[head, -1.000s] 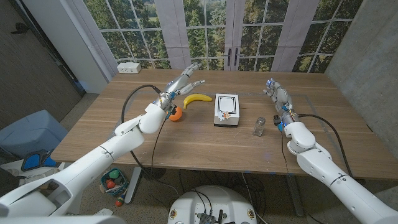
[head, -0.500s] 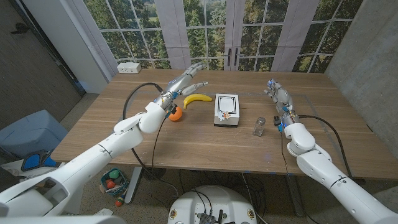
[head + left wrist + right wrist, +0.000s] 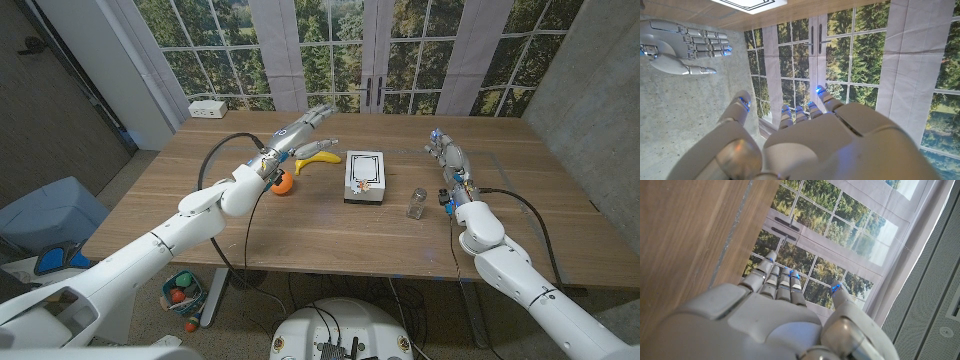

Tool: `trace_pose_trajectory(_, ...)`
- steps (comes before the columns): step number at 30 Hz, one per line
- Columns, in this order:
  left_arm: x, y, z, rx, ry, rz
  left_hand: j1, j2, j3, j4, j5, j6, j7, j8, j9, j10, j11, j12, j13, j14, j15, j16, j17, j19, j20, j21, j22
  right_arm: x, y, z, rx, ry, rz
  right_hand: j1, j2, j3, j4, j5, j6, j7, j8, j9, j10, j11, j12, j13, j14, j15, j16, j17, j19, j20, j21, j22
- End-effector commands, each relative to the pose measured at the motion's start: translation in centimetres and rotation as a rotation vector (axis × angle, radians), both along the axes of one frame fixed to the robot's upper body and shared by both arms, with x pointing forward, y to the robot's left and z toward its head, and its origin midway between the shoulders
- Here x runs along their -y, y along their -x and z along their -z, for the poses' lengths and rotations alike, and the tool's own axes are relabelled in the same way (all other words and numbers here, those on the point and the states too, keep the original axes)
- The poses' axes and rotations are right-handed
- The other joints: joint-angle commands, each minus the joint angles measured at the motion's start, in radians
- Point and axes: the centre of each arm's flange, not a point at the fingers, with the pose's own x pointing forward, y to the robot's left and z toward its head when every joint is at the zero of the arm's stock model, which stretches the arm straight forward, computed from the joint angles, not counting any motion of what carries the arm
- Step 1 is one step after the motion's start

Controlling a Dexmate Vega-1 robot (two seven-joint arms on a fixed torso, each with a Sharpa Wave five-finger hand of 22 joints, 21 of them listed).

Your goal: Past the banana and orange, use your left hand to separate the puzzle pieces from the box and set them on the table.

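Note:
The white puzzle box (image 3: 364, 177) with a black-framed lid lies at the table's middle; its edge (image 3: 750, 4) shows in the left wrist view. A banana (image 3: 324, 158) lies just left of the box, and an orange (image 3: 283, 183) sits left of the banana, nearer to me. My left hand (image 3: 301, 135) hovers above the banana, fingers stretched out and apart, pointing toward the windows and holding nothing (image 3: 805, 135). Over the right side of the table my right hand (image 3: 447, 154) is raised with straight fingers and holds nothing (image 3: 775, 315); it also shows as the right hand (image 3: 685, 45) in the left wrist view.
A small clear glass jar (image 3: 416, 203) stands right of the box, between it and my right arm. A white outlet box (image 3: 207, 107) sits at the table's far left corner. Bare wood (image 3: 330, 235) lies in front of the box.
My left hand has moved a little to the right, still over the banana, its fingers still pointing toward the windows. The right hand has barely moved.

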Motion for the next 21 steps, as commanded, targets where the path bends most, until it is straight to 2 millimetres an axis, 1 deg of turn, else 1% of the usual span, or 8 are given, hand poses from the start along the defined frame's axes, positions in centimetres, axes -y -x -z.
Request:
trace_pose_trajectory(1, 0.6, 1.2, 0.5, 0.046, -0.075, -0.028, 0.016, -0.012, 0.000, -0.009, -0.005, -0.005, -0.016, 0.000, 0.006, -0.008, -0.006, -0.004, 0.002, -0.012, -0.043, 0.000, 0.002, 0.000, -0.025, -0.005, 0.003, 0.0, 1.0, 0.8, 0.011, -0.012, 0.020, 0.011, 0.011, -0.001, -0.006, 0.000, 0.008, 0.000, -0.001, 0.003, 0.008, -0.001, 0.000, 0.004, 0.010, -0.003, 0.006, 0.001, 0.008, 0.001, -0.003, 0.005)
trace_pose_trajectory(8, 1.1, 1.6, 0.9, 0.066, -0.113, -0.041, 0.026, -0.027, -0.004, -0.016, -0.004, -0.002, -0.034, 0.004, 0.007, -0.010, -0.010, -0.004, 0.003, -0.010, -0.044, 0.002, 0.002, 0.008, -0.025, -0.005, 0.003, 0.1, 1.5, 1.3, 0.007, -0.022, 0.025, 0.010, 0.011, -0.002, -0.008, 0.000, 0.009, 0.000, -0.002, 0.003, 0.010, 0.000, 0.000, 0.004, 0.009, -0.004, 0.006, 0.000, 0.009, 0.001, -0.004, 0.005)
trace_pose_trajectory(12, 1.5, 1.9, 1.2, 0.075, -0.140, -0.049, 0.038, -0.037, -0.005, -0.020, -0.003, 0.003, -0.041, 0.008, 0.007, -0.010, -0.007, -0.003, 0.004, -0.004, -0.040, 0.005, 0.002, 0.026, -0.016, -0.002, 0.003, 0.2, 1.7, 1.5, 0.006, -0.023, 0.028, 0.010, 0.011, -0.003, -0.008, 0.000, 0.009, 0.000, -0.003, 0.003, 0.009, 0.000, -0.001, 0.004, 0.011, -0.002, 0.007, 0.000, 0.009, 0.001, -0.005, 0.005)
trace_pose_trajectory(13, 1.6, 1.9, 1.2, 0.081, -0.144, -0.052, 0.045, -0.041, -0.005, -0.021, -0.003, 0.009, -0.050, 0.011, 0.008, -0.010, -0.007, -0.003, 0.004, -0.004, -0.038, 0.005, 0.003, 0.030, -0.014, -0.002, 0.003, 0.3, 1.8, 1.6, 0.007, -0.024, 0.030, 0.010, 0.011, -0.003, -0.008, 0.000, 0.009, 0.000, -0.003, 0.003, 0.009, 0.000, -0.001, 0.004, 0.011, -0.002, 0.007, 0.000, 0.009, 0.001, -0.005, 0.005)
trace_pose_trajectory(15, 1.8, 2.1, 1.3, 0.094, -0.154, -0.058, 0.052, -0.046, -0.005, -0.022, -0.003, 0.018, -0.055, 0.015, 0.008, -0.007, -0.008, -0.002, 0.004, 0.000, -0.036, 0.007, 0.003, 0.034, -0.011, -0.002, 0.003, 0.3, 1.9, 1.7, 0.009, -0.026, 0.030, 0.010, 0.011, -0.003, -0.008, 0.000, 0.008, 0.000, -0.003, 0.003, 0.009, 0.000, -0.002, 0.004, 0.011, -0.002, 0.007, 0.000, 0.009, 0.001, -0.005, 0.005)
trace_pose_trajectory(18, 2.1, 2.4, 1.5, 0.130, -0.163, -0.071, 0.070, -0.056, -0.005, -0.024, -0.002, 0.036, -0.058, 0.023, 0.008, -0.002, -0.007, 0.000, 0.004, 0.010, -0.032, 0.010, 0.003, 0.050, -0.005, -0.001, 0.004, 0.5, 2.2, 1.9, 0.011, -0.031, 0.034, 0.010, 0.011, -0.003, -0.008, 0.000, 0.008, 0.000, -0.004, 0.003, 0.009, 0.000, -0.002, 0.004, 0.011, -0.002, 0.008, 0.000, 0.009, 0.001, -0.005, 0.005)
trace_pose_trajectory(20, 2.2, 2.6, 1.7, 0.153, -0.162, -0.066, 0.088, -0.067, -0.005, -0.024, -0.002, 0.058, -0.064, 0.031, 0.008, 0.009, -0.008, 0.003, 0.004, 0.023, -0.032, 0.012, 0.003, 0.070, 0.003, 0.002, 0.004, 0.6, 2.3, 2.1, 0.010, -0.031, 0.036, 0.009, 0.012, -0.004, -0.009, 0.000, 0.009, 0.001, -0.003, 0.003, 0.010, -0.001, -0.002, 0.004, 0.011, -0.001, 0.007, -0.001, 0.010, 0.000, -0.005, 0.005)
trace_pose_trajectory(21, 2.3, 2.7, 1.8, 0.164, -0.161, -0.066, 0.105, -0.075, -0.004, -0.024, -0.002, 0.076, -0.067, 0.037, 0.009, 0.023, -0.006, 0.007, 0.004, 0.042, -0.029, 0.016, 0.003, 0.088, 0.008, 0.005, 0.004, 0.7, 2.4, 2.1, 0.011, -0.029, 0.037, 0.009, 0.012, -0.004, -0.009, 0.000, 0.009, 0.001, -0.003, 0.003, 0.009, -0.001, -0.002, 0.004, 0.011, -0.002, 0.008, -0.001, 0.010, 0.001, -0.005, 0.005)
